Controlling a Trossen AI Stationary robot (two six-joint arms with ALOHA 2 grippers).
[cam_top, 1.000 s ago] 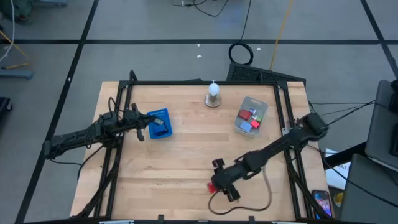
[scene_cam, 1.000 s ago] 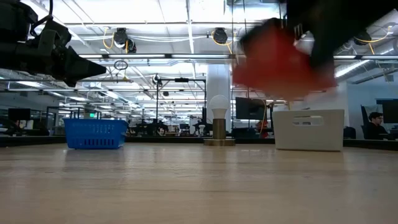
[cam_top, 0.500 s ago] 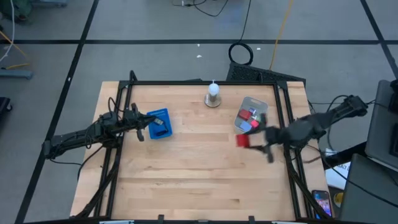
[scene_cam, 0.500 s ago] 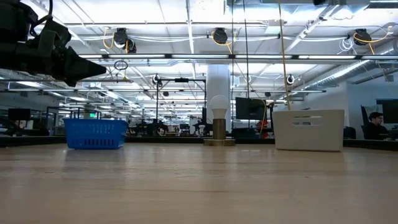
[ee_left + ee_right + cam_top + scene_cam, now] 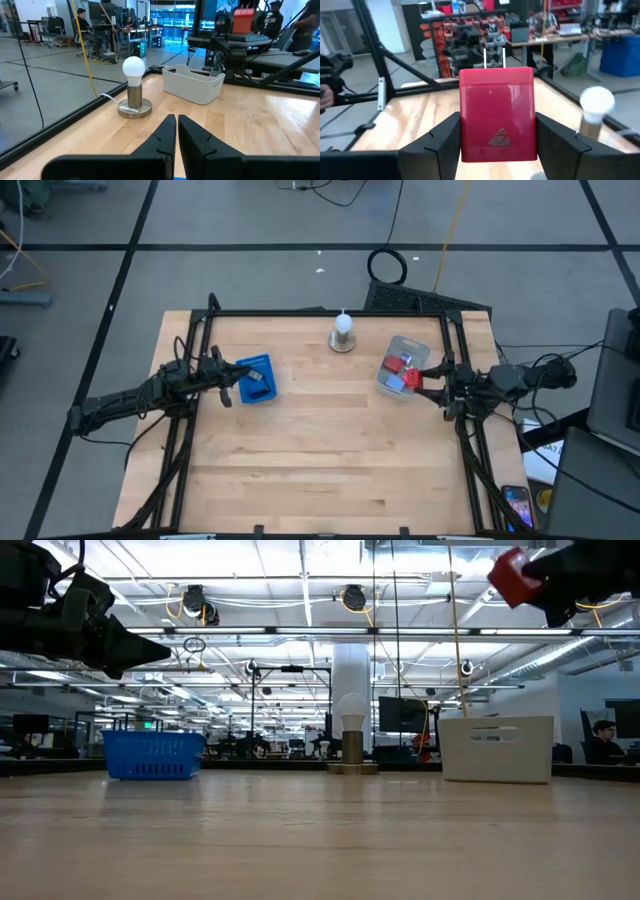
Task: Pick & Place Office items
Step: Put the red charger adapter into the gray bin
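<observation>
1. Right gripper (image 5: 432,377), raised above the table's right side, pinching a red charger (image 5: 497,114) with two metal prongs on top.
2. Just beside it, the grey tub (image 5: 403,366) holding red and blue items (image 5: 400,365).
3. Left gripper (image 5: 176,131) pressed together, empty, at the blue basket (image 5: 256,379).
4. Lamp (image 5: 343,331) at the far table (image 5: 310,450) edge.

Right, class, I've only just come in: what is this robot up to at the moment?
The right gripper is holding a red block with two metal prongs in the air, beside the grey tub at the table's right side; the tub already holds red and blue pieces. The left gripper waits, shut, by the blue basket on the left. A bulb on a stand sits at the far edge.
</observation>
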